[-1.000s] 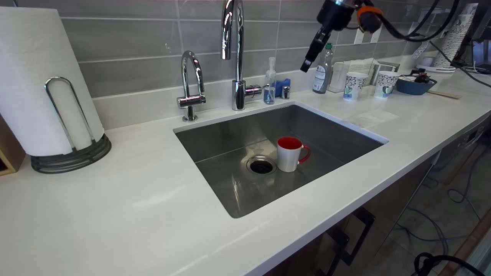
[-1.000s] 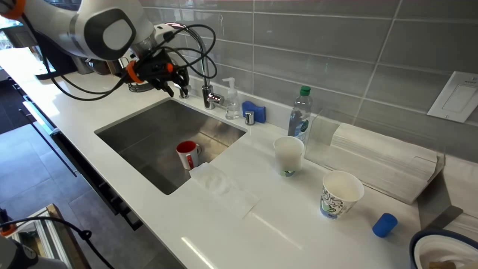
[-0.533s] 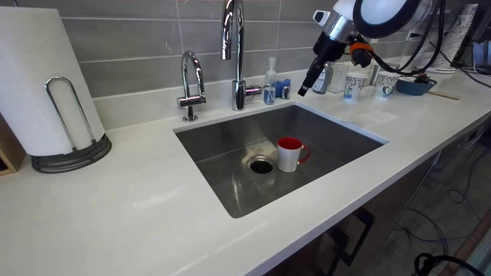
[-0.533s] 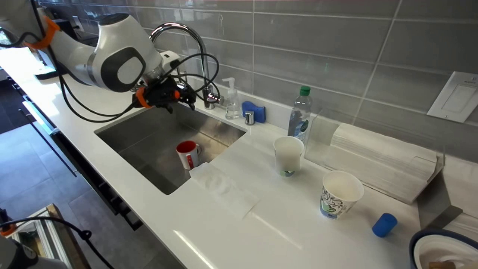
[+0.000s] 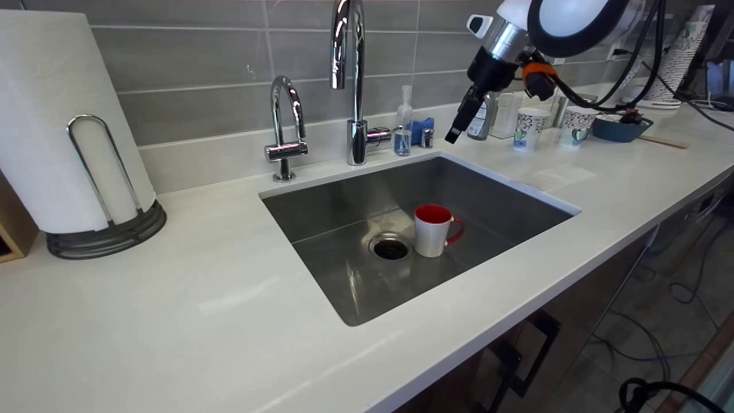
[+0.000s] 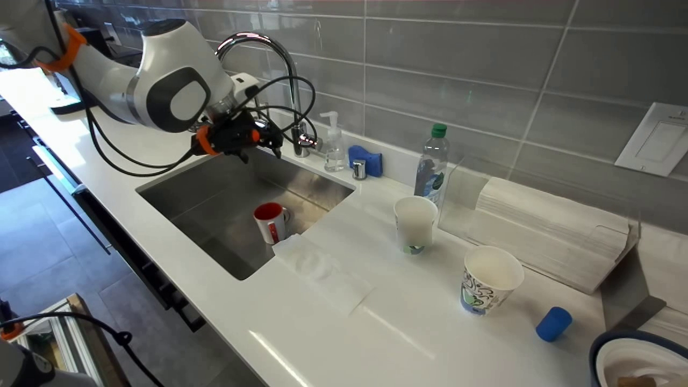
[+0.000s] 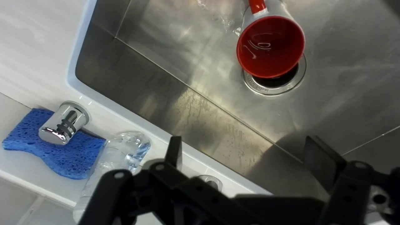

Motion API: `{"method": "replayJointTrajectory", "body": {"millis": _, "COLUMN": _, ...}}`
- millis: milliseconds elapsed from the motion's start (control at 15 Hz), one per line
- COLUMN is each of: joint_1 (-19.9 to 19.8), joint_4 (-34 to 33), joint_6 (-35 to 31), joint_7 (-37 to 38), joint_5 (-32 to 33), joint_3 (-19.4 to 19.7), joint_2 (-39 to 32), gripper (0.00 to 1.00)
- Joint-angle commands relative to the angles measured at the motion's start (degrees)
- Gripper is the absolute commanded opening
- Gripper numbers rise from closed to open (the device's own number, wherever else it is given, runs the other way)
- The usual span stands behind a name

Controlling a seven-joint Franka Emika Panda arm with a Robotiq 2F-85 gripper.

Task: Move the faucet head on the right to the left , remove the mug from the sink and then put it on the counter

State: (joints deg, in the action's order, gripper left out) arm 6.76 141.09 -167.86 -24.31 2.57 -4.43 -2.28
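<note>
Jaws wide apart, gripping nothing, the gripper (image 7: 248, 155) hangs over the back edge of the sink (image 5: 344, 209). The mug (image 5: 431, 235) stands upright inside the sink, the faucet head (image 5: 359, 80) behind the sink

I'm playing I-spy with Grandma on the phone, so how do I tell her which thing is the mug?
Find the long white countertop, then the rectangular stainless-steel sink set into it. On the sink's floor, beside the round drain, stands the mug, white outside and bright red inside. Unlike the patterned paper cups up on the countertop, it has a red handle.
</note>
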Motion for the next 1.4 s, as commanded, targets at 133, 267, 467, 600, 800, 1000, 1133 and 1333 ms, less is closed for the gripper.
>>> {"method": "replayJointTrajectory", "body": {"millis": 133, "joint_1": -0.4, "joint_4": -2.6, "joint_6": -0.3, "joint_7": -5.9, "joint_5": 1.2, "joint_3": -0.4, "joint_2": -6.9, "gripper": 1.00}}
{"method": "replayJointTrajectory", "body": {"millis": 267, "joint_1": -1.3, "joint_4": -3.1, "joint_6": -0.4, "joint_7": -10.2, "joint_5": -0.9, "joint_3": -1.4, "joint_2": -9.7, "gripper": 1.00}}
{"method": "replayJointTrajectory", "body": {"millis": 467, "joint_1": -5.5, "joint_4": -4.0, "joint_6": -1.0, "joint_7": -14.8, "joint_5": -1.5, "joint_3": -5.5, "joint_2": -13.8, "gripper": 1.00}}
{"method": "replayJointTrajectory", "body": {"millis": 600, "joint_1": -8.2, "joint_4": -4.8, "joint_6": -1.4, "joint_7": -17.2, "joint_5": -1.5, "joint_3": -7.8, "joint_2": -16.5, "gripper": 1.00}}
{"method": "replayJointTrajectory", "body": {"millis": 800, "joint_1": -11.0, "joint_4": -5.9, "joint_6": -1.8, "joint_7": -17.6, "joint_5": -0.1, "joint_3": -9.0, "joint_2": -19.6, "gripper": 1.00}}
{"method": "replayJointTrajectory", "body": {"millis": 1000, "joint_1": -14.3, "joint_4": -7.6, "joint_6": -0.9, "joint_7": -19.7, "joint_5": -0.3, "joint_3": -11.2, "joint_2": -22.8, "gripper": 1.00}}
{"method": "replayJointTrajectory", "body": {"millis": 1133, "joint_1": -15.3, "joint_4": -9.3, "joint_6": 0.1, "joint_7": -20.5, "joint_5": 0.2, "joint_3": -11.9, "joint_2": -25.0, "gripper": 1.00}}
{"method": "replayJointTrajectory", "body": {"millis": 1333, "joint_1": -14.2, "joint_4": -12.3, "joint_6": 1.8, "joint_7": -19.8, "joint_5": 1.7, "joint_3": -11.2, "joint_2": -28.1, "gripper": 1.00}}
